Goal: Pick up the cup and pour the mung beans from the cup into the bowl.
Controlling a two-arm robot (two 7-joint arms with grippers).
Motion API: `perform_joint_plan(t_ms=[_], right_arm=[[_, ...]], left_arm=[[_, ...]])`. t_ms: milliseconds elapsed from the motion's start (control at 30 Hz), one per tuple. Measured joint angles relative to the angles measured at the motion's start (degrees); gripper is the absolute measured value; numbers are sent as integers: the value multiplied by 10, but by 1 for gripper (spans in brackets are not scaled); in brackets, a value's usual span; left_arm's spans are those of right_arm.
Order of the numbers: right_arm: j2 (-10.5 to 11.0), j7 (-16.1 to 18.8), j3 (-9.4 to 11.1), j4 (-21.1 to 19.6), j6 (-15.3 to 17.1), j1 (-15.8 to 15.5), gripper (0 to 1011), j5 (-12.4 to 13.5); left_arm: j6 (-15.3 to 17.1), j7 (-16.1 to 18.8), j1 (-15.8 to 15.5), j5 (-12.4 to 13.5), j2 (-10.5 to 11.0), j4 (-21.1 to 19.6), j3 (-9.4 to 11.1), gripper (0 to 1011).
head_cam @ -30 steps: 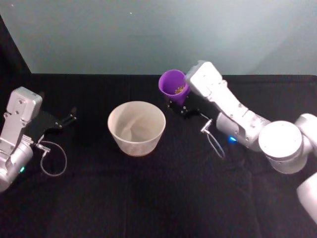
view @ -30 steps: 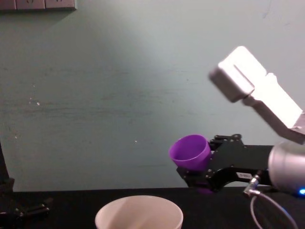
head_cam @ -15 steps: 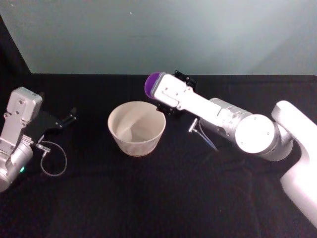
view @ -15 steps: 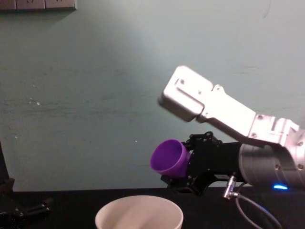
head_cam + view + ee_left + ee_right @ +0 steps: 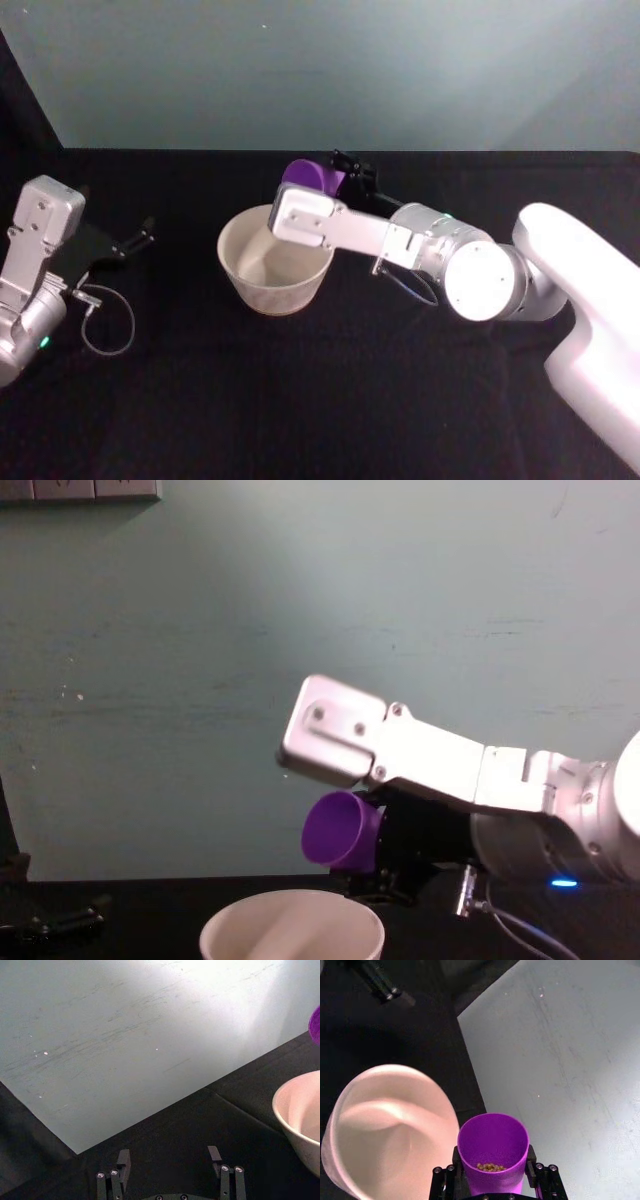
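Observation:
The purple cup [image 5: 312, 176] hangs tilted on its side above the far right rim of the cream bowl [image 5: 275, 285], its mouth turned toward the bowl. My right gripper [image 5: 350, 175] is shut on the cup's lower part. In the right wrist view, mung beans [image 5: 490, 1166] lie deep inside the cup [image 5: 493, 1140], with the bowl [image 5: 380, 1125] just beyond its mouth. The chest view shows the cup [image 5: 340, 830] a little above the bowl's rim [image 5: 290, 932]. My left gripper [image 5: 138, 241] is held open above the table at the far left, apart from the bowl [image 5: 300, 1125].
A black cloth [image 5: 300, 400] covers the table, and a pale green wall [image 5: 320, 70] stands close behind it. A cable loop [image 5: 105, 325] lies beside the left arm. My right forearm [image 5: 420, 250] stretches over the table to the right of the bowl.
My right arm has carried the cup left from beside the bowl to over its far rim, tipping it further toward sideways. The left arm has stayed still.

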Motion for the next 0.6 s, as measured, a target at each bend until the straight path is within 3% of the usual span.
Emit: perform_joint_plan(t_ms=[300, 600], right_arm=[[-2, -2, -30, 2, 6, 7, 722, -68], [-4, -4, -43, 5, 8, 8, 723, -111]], left_arm=[[0, 0, 0, 0, 0, 0, 0, 1000], [0, 0, 0, 0, 0, 0, 0, 1000]])
